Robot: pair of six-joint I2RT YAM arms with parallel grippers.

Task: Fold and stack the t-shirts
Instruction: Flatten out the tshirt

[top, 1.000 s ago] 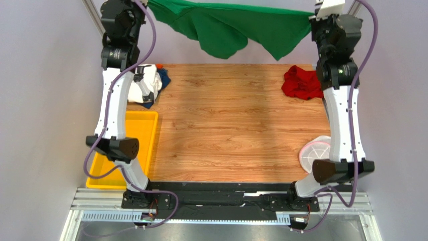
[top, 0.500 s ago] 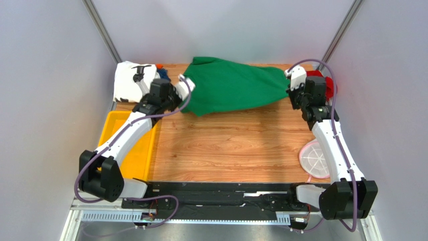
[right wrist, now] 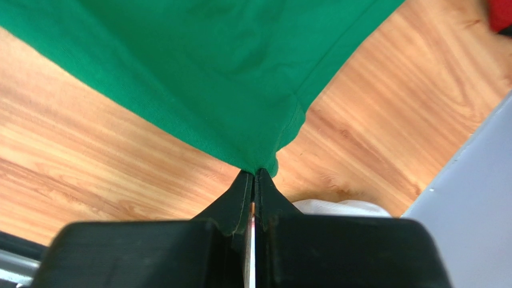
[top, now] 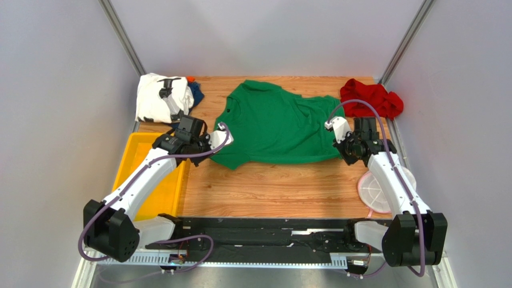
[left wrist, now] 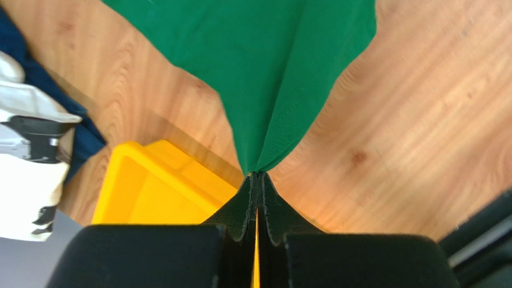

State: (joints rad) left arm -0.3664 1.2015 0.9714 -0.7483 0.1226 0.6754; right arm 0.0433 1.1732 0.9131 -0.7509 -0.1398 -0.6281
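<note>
Green shirt [top: 273, 123] is being lowered onto the desk [top: 270, 186], toward the far middle, with its collar pointing far left. Left jaws are pinching shut on its near left corner, and right jaws are pinching shut on its near right corner. Both wrist views are showing only a small peak of cloth between the closed tips. White shirt [top: 153, 99] and blue shirt [top: 196, 94] are sitting at the far left, red shirt [top: 369, 99] at the far right.

Such thin grips are probably risking a slip. If one arm is pulling harder than the other, the shirt may be skewing or bunching. The left corner is being held just beside the tray [top: 135, 159], so cloth could be catching on its rim. Wrinkles on the shirt's right side are likely getting trapped in any fold.
</note>
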